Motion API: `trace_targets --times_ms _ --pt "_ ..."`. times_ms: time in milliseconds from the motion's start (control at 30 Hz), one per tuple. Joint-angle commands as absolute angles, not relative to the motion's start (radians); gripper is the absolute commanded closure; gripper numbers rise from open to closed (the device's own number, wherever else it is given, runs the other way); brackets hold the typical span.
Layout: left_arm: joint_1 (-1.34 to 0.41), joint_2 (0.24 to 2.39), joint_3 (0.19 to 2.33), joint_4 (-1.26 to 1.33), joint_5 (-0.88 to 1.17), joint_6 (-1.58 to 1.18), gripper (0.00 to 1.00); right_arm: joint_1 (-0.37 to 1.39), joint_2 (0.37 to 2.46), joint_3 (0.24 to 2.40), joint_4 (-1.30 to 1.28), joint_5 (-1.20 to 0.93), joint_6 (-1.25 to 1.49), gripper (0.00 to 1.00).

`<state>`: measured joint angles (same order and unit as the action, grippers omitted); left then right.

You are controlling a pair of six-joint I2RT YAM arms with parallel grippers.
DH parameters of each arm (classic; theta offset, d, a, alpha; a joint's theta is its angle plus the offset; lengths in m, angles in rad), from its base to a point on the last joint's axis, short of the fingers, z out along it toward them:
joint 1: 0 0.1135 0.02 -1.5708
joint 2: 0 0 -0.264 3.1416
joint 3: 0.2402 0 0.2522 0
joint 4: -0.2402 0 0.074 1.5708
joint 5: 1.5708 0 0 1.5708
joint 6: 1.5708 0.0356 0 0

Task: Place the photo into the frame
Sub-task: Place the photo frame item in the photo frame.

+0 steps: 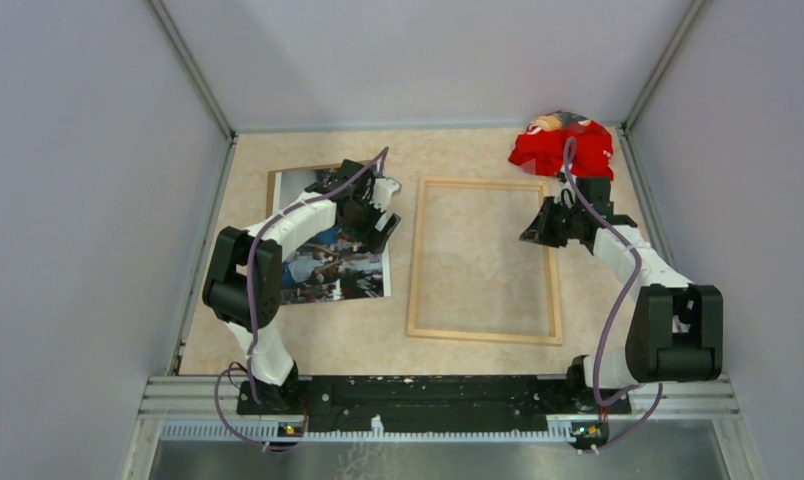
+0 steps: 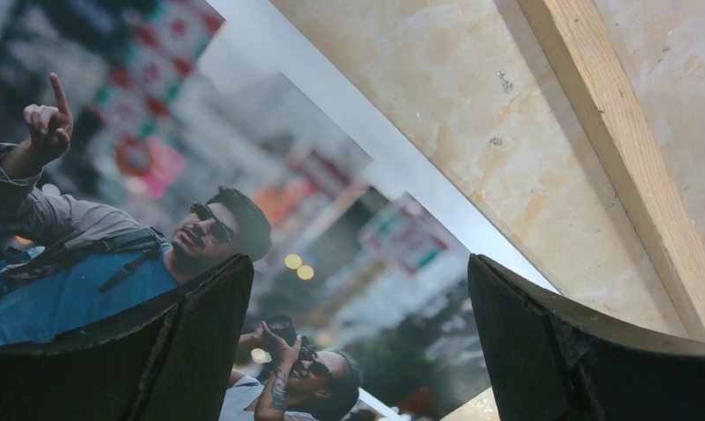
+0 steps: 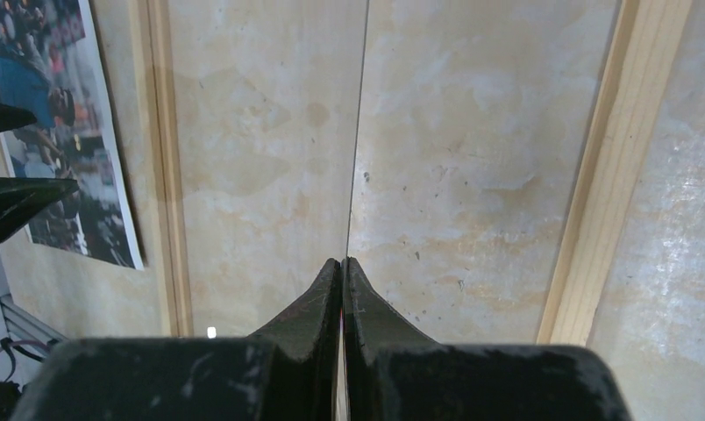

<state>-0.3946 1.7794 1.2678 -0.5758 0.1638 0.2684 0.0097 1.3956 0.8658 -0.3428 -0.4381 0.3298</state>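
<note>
The photo (image 1: 338,272) lies flat on the left side of the table (image 1: 458,150). The left tool (image 2: 358,272) hangs just over it, spread wide. The frame (image 1: 484,336) lies flat in the middle. The right tool (image 3: 343,263) is over the frame, pressed together.

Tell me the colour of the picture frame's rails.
Frame: pale natural wood, clearest in top external view.
</note>
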Motion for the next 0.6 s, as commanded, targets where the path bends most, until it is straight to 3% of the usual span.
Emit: trace_targets --times_ms 0,567 --pt "-0.399 1.764 1.258 -0.556 0.174 0.273 0.02 0.003 1.409 0.939 -0.365 -0.449 0.284 1.0" --pt "-0.408 1.769 1.256 -0.552 0.186 0.272 0.02 -0.026 1.457 1.006 -0.434 -0.516 0.254 1.0"
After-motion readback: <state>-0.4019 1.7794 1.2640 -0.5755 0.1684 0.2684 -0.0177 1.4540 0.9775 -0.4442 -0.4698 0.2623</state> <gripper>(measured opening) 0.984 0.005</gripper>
